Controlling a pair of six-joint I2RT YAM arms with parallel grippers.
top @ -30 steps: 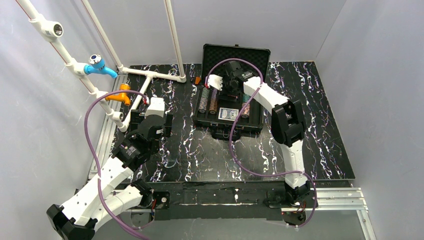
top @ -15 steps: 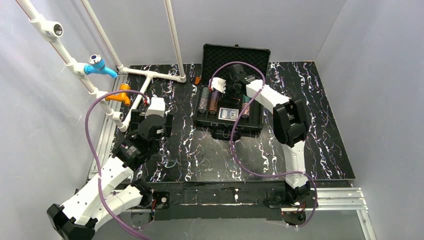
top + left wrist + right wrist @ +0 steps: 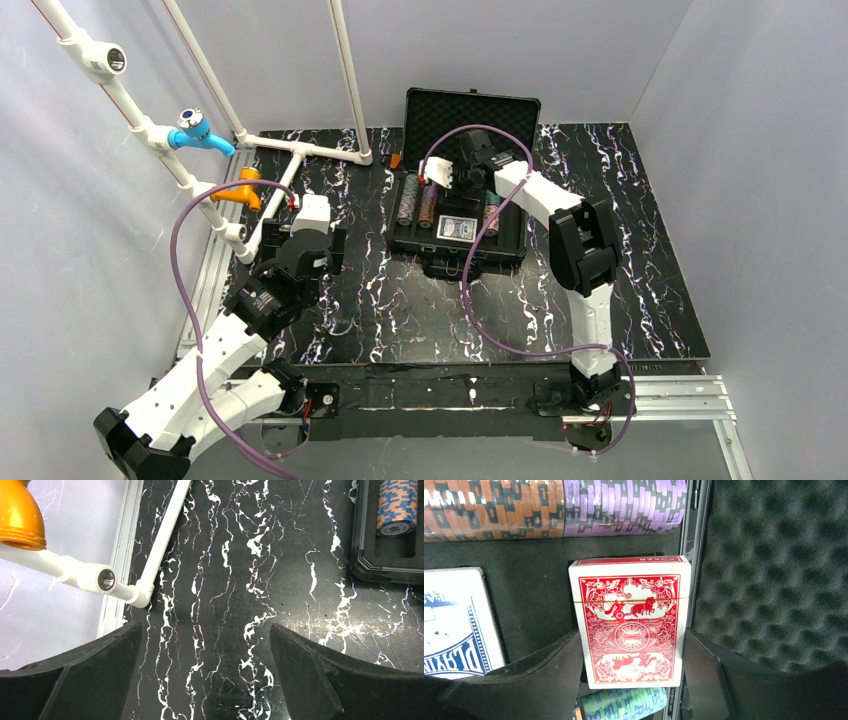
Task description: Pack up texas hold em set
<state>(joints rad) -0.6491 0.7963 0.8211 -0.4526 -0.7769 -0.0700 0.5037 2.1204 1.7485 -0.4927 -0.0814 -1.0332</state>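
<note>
While the right gripper (image 3: 633, 647) clamped the red-backed deck (image 3: 631, 615) by its long edges over the open briefcase (image 3: 505, 250) at the desk's (image 3: 225, 580) far edge, one deck edge lay just beside the case rim. A release there would probably leave the deck tilted on that rim or on the chip rows (image 3: 549, 505), blocking the lid (image 3: 774, 570). The left gripper (image 3: 205, 680) stood wide open, empty, near the desk's left edge. The slot beneath the deck was hidden; whether the deck rested or hung could not be told. The blue-backed deck (image 3: 454, 625) was cut off.
</note>
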